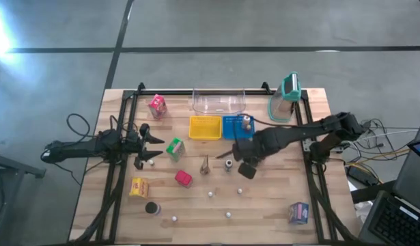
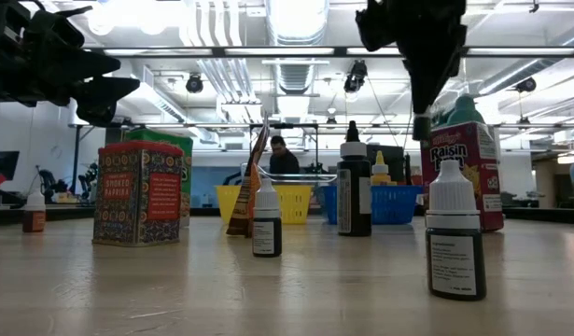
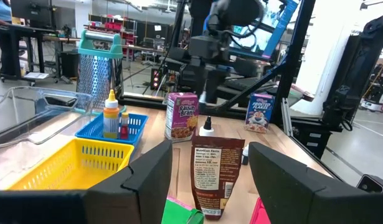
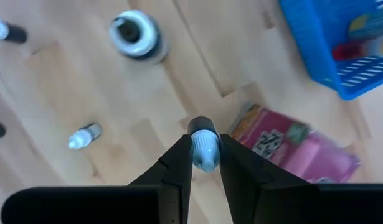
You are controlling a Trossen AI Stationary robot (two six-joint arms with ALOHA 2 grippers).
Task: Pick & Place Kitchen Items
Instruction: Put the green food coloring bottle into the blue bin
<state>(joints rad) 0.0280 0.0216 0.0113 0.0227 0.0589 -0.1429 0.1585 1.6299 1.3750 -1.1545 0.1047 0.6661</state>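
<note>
My right gripper (image 1: 245, 162) hangs over the table's middle, just in front of the blue basket (image 1: 235, 127), shut on a small dropper bottle (image 4: 203, 146) with a pale cap and a dark body. The low view shows the bottle (image 2: 420, 128) well above the tabletop. Below it stand or lie other bottles (image 4: 135, 34) (image 4: 84, 135) and a pink-purple carton (image 4: 291, 146). Loose cartons are spread over the table: pink (image 1: 157, 104), green (image 1: 174, 147), red (image 1: 183, 178), yellow (image 1: 138, 186). My left gripper (image 1: 155, 147) waits open at the left, pointing level. My right gripper pinches the dropper bottle at its pale cap end (image 4: 205, 155) between the two fingers (image 4: 179, 163). The fingers come from above, pointing down, and lie along the bottle. The bottle hangs upright, dark body (image 4: 202, 127) downward, lifted clear of the table.
A yellow basket (image 1: 205, 127) stands left of the blue one, with a clear tray (image 1: 218, 102) behind them and a teal-handled box grater (image 1: 286, 99) at the far right. A brown pouch (image 1: 205, 165), a dark disc (image 1: 152, 208) and a purple carton (image 1: 298, 212) stand nearer the front.
</note>
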